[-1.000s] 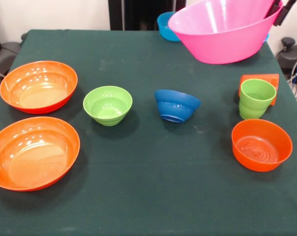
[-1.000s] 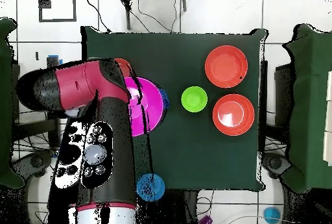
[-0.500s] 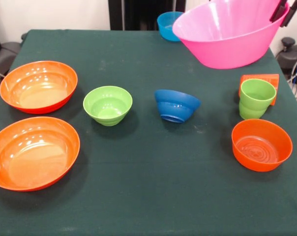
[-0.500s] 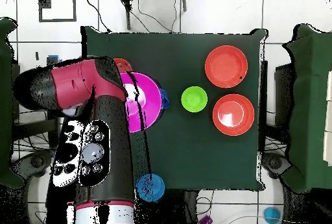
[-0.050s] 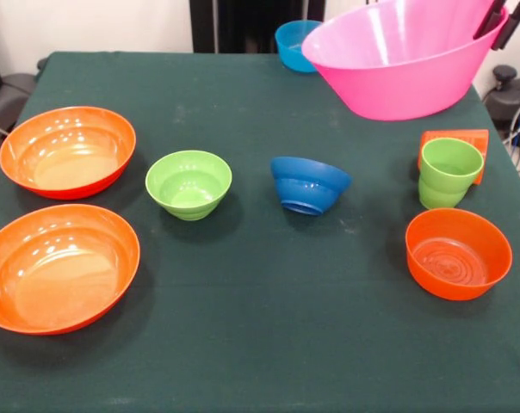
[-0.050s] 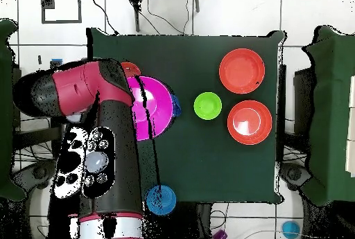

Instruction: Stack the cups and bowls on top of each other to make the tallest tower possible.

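The hand [image 5: 498, 19] pinches the rim of the big pink bowl [image 5: 402, 60], which has stayed at about the same height and hangs tilted under it, above the bench [image 5: 260, 344], so the wide orange bowls [image 5: 66, 151], far from the hand, wait as base.

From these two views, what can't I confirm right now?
- Gripper: front view, cut off at the top edge; grip on the pink bowl unclear.
- Orange cup: front view, mostly behind the green cup.
- Overhead view: the arm covers that side's cups and bowls.
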Controlling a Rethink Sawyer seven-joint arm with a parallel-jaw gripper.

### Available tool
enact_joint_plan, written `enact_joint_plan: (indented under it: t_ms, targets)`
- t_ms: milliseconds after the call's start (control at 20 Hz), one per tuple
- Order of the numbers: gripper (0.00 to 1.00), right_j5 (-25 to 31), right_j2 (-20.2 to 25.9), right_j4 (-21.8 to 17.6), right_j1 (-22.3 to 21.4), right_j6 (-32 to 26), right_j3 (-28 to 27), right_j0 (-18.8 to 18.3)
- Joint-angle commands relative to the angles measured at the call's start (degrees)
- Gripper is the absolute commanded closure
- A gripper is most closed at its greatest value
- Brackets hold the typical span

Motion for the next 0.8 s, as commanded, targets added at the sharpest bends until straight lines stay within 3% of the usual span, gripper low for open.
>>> enact_joint_plan:
  t_ms: [50, 400, 550, 700, 800]
  targets:
    - [1.00, -4.6, 5.4, -3.7, 4.9, -4.7, 0.7, -0.1]
    - [1.00, -14.0, 4.0, -3.6, 8.6, 1.5, 2.4, 0.3]
    - [1.00, -17.3, 4.2, -2.9, 9.7, 1.2, 3.2, -0.6]
    - [1.00, -17.1, 4.9, -3.5, 11.6, -2.6, 1.4, -1.5]
    - [1.00, -17.1, 4.6, -2.9, 12.7, -2.1, 0.3, -1.6]
